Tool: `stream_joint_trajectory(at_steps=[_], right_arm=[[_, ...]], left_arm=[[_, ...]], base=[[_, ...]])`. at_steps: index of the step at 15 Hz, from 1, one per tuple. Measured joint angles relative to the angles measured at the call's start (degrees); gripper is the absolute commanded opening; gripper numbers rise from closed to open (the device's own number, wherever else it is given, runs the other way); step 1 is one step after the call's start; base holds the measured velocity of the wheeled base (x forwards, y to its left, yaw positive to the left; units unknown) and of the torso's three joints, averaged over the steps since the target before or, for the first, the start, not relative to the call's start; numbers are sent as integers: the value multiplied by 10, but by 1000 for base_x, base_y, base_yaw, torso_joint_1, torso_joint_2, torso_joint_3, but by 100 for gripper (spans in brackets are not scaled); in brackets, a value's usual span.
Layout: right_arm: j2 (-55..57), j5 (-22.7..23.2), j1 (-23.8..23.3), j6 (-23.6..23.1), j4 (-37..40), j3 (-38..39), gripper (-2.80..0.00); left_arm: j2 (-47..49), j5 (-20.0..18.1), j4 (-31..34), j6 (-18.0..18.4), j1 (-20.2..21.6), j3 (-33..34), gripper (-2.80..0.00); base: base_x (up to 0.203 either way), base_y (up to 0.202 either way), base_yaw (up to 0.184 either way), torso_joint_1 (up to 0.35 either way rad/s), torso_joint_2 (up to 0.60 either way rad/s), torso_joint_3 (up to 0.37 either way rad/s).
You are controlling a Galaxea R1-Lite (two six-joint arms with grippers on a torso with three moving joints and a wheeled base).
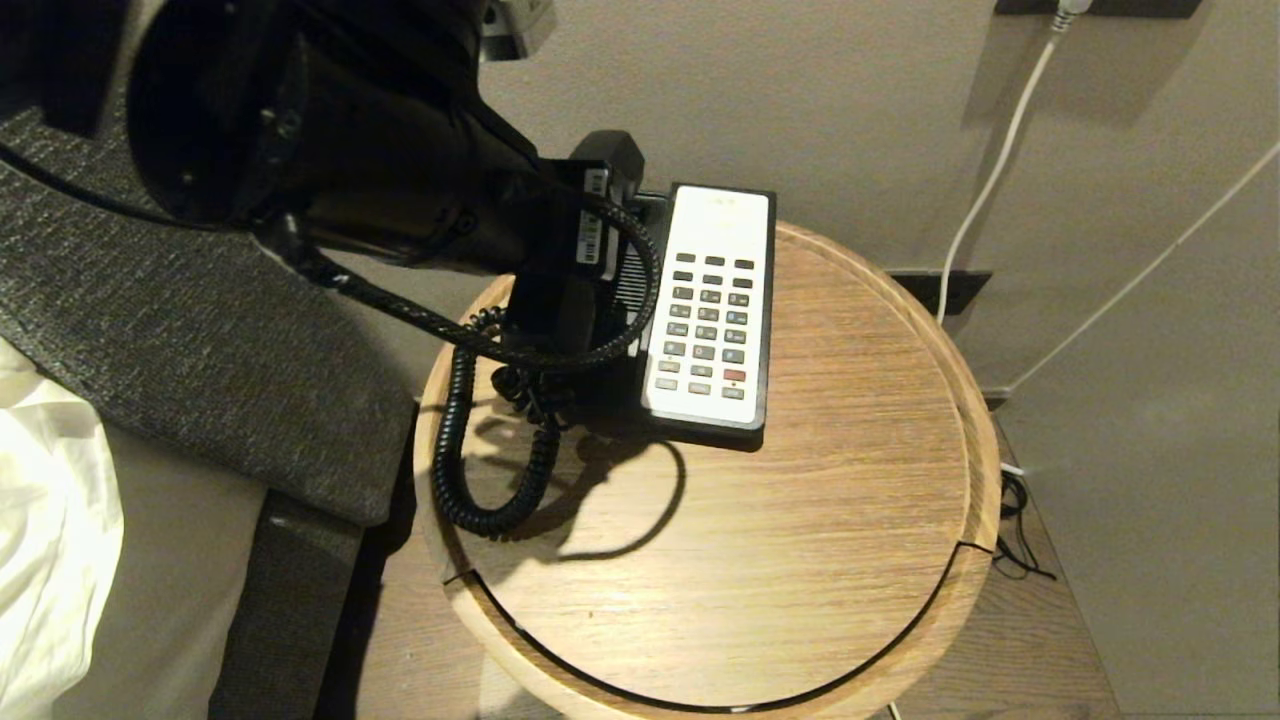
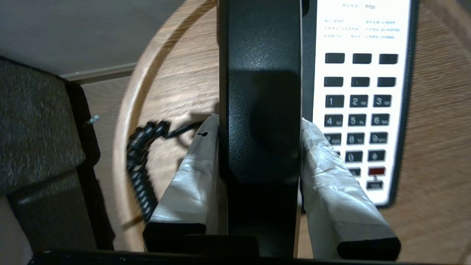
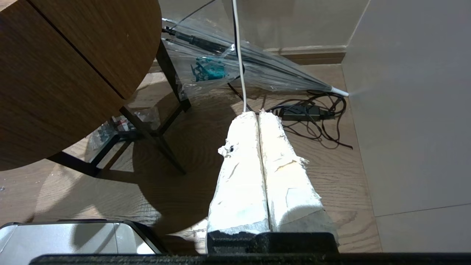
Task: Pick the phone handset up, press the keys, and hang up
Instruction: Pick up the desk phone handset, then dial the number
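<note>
On a round wooden table [image 1: 820,520], the left gripper [image 2: 259,147] clamped the phone handset [image 2: 259,92] at mid-length, just left of the phone base [image 1: 715,300] — its coiled cord [image 1: 470,440] could drag the base. The arm reached from the left; the right gripper [image 3: 259,121] hung closed, empty.

Phone base [image 1: 712,310] on the round wooden table [image 1: 800,520], toward the wall. Left arm [image 1: 350,150] reaches over the phone base's left side; the coiled cord [image 1: 470,440] loops onto the table left of it.
</note>
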Motion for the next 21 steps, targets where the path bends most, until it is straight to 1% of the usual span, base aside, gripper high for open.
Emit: stream_joint_trajectory(at_steps=[4, 7, 9, 11, 13, 15, 18, 19, 21], right_arm=[[0, 0, 0, 0, 0, 0, -280], [0, 0, 0, 0, 0, 0, -280], [0, 0, 0, 0, 0, 0, -280], [0, 0, 0, 0, 0, 0, -280], [0, 0, 0, 0, 0, 0, -280], [0, 0, 0, 0, 0, 0, -280], [0, 0, 0, 0, 0, 0, -280], [0, 0, 0, 0, 0, 0, -280], [0, 0, 0, 0, 0, 0, -280]], left_arm=[[-51, 0, 31, -41, -17, 2, -280], [-109, 3, 78, -91, -54, 4, -280], [-156, 5, 122, -128, -79, 5, -280], [-208, 5, 152, -151, -90, 9, -280], [-268, 0, 161, -169, -95, 28, -280], [-333, -25, 162, -192, -97, 61, -280], [-424, -91, 156, -253, -97, 115, -280], [-453, -102, 154, -270, -96, 137, -280], [-508, -107, 148, -285, -95, 193, -280]], base=[[0, 0, 0, 0, 0, 0], [0, 0, 0, 0, 0, 0], [0, 0, 0, 0, 0, 0], [0, 0, 0, 0, 0, 0], [0, 0, 0, 0, 0, 0], [0, 0, 0, 0, 0, 0], [0, 0, 0, 0, 0, 0], [0, 0, 0, 0, 0, 0], [0, 0, 0, 0, 0, 0]])
